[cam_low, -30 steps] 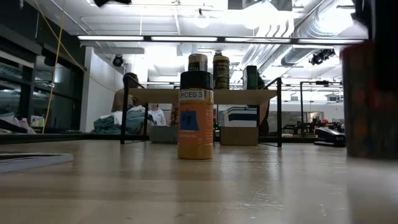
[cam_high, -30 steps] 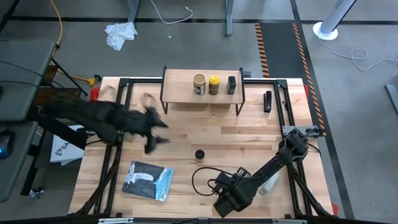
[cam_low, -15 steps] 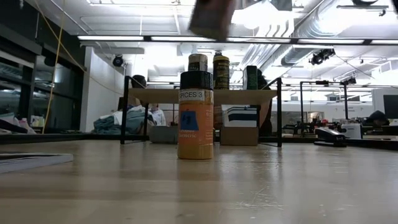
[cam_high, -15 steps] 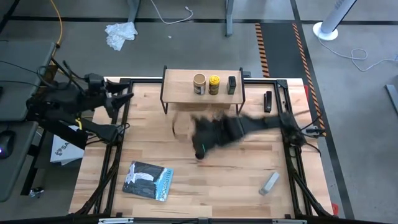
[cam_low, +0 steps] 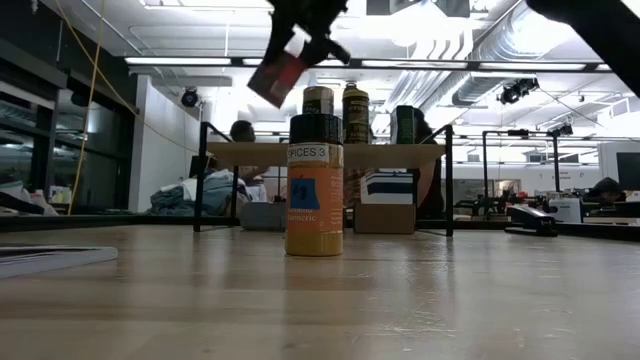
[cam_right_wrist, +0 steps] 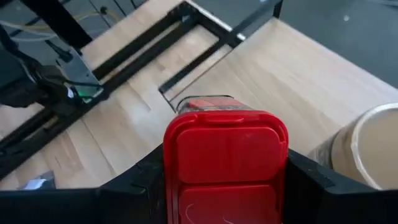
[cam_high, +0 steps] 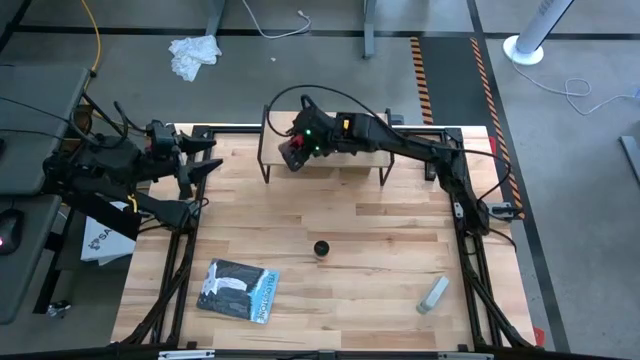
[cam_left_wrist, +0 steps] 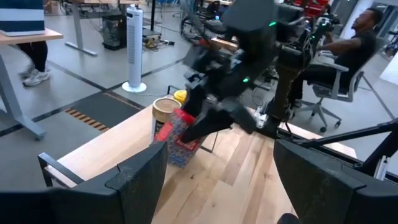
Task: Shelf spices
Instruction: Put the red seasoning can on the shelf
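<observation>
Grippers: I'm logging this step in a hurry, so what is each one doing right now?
Left gripper: open, empty, at the table's left edge.
Right gripper: shut on the red tin, above the shelf.

Red square tin [cam_right_wrist: 225, 163]: clamped in right hand [cam_high: 293, 150], tilted, held above the left end of the shelf [cam_high: 286, 127], beside the tan cylinder [cam_left_wrist: 165, 109]. Shelf: light wood plank on black wire legs, at the worktop's far edge. On it, in a row: tan cylinder, yellow jar [cam_low: 355, 99], small black tin [cam_low: 404, 124]. Amber jar with black cap [cam_low: 315, 186]: upright, alone mid-worktop, well apart from the shelf.
</observation>
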